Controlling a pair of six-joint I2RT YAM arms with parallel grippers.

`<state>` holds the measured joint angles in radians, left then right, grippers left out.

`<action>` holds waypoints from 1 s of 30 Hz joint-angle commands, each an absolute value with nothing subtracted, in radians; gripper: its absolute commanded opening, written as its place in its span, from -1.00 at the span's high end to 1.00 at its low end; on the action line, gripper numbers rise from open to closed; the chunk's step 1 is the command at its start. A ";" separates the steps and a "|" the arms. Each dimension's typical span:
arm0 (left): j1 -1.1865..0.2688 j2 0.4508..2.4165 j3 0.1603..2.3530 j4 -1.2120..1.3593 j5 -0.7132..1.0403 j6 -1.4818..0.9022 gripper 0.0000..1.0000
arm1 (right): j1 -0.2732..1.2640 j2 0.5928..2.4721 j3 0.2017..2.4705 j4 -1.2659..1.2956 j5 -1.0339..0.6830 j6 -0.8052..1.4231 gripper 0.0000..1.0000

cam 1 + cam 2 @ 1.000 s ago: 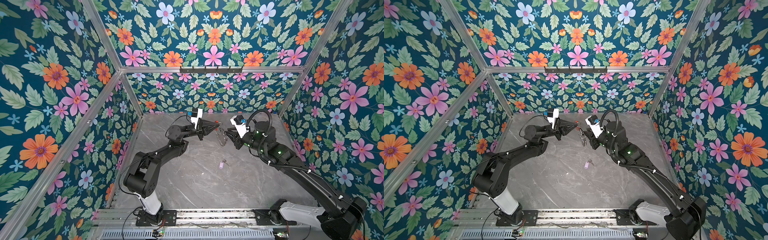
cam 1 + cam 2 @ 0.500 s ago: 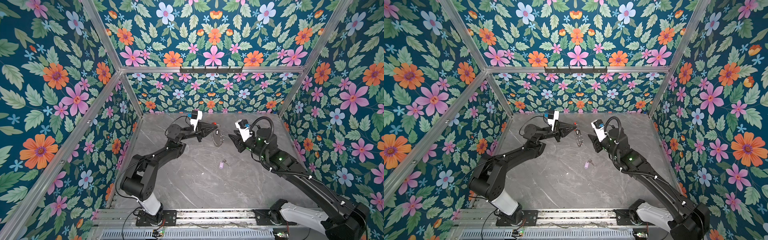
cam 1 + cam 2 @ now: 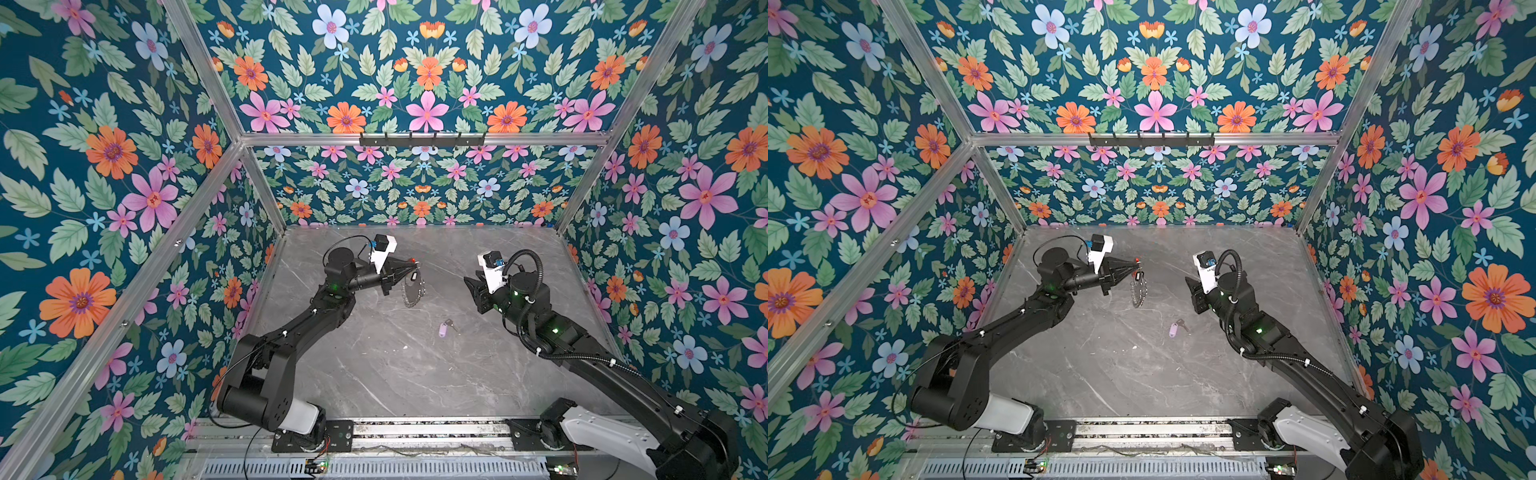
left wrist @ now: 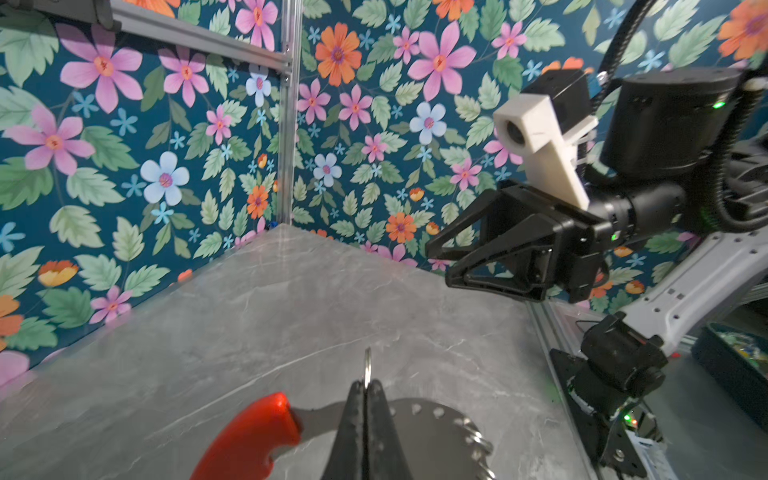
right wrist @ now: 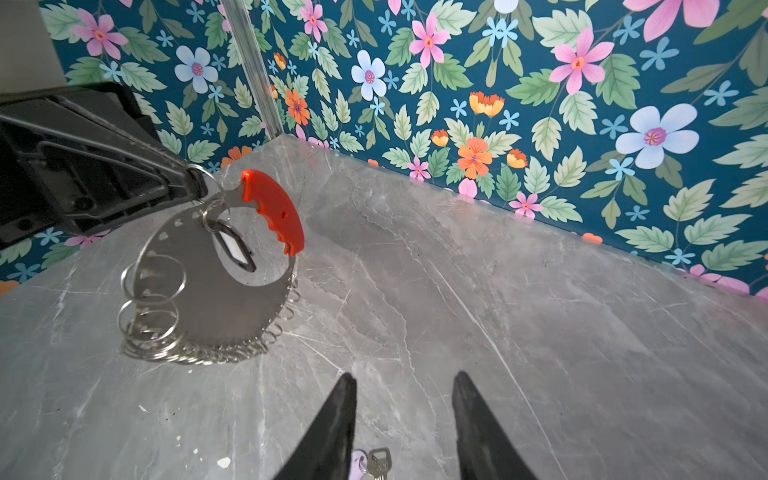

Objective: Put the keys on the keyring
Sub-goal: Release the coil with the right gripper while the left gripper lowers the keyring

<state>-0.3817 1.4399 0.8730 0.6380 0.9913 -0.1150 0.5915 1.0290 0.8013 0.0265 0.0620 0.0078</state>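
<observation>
Change: my right claw (image 5: 403, 378) has pulled back from the keyring (image 5: 208, 299), which it was working right up against a second ago, and its jaws have spread since then.
Meaning: the black-framed tag key (image 5: 232, 249) now hangs inside the loop beside the red section (image 5: 274, 208). I judge that key is on, so about half the job is done.
Left claw: my left claw (image 4: 365, 390) is clamped tight on a small split ring (image 4: 368, 365) at the top of the keyring, and the whole loop dangles from that pinch. It has not let go.
Right claw: partly open, with nothing between its fingers and nothing touching them. It hangs well apart from the keyring in both top views.
Keyring: held up over the counter (image 3: 395, 374), toward the back. I cannot tell whether its lowest rings rest on the surface.
Remaining key: the lilac tag key (image 3: 444, 329) lies loose on the counter, between the two arms and nearer my right one. In the right wrist view it sits just beneath my open fingers.
Next: I expect to drop the right claw onto that key.
</observation>
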 commanded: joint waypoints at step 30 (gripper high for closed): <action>-0.550 1.942 1.423 -0.257 0.357 0.338 1.00 | 0.592 0.945 0.646 0.054 0.107 0.134 0.18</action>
<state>-0.5499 1.9007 1.3987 -0.3195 0.3656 0.3923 0.5915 0.9642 0.6567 0.0406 0.0994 0.1139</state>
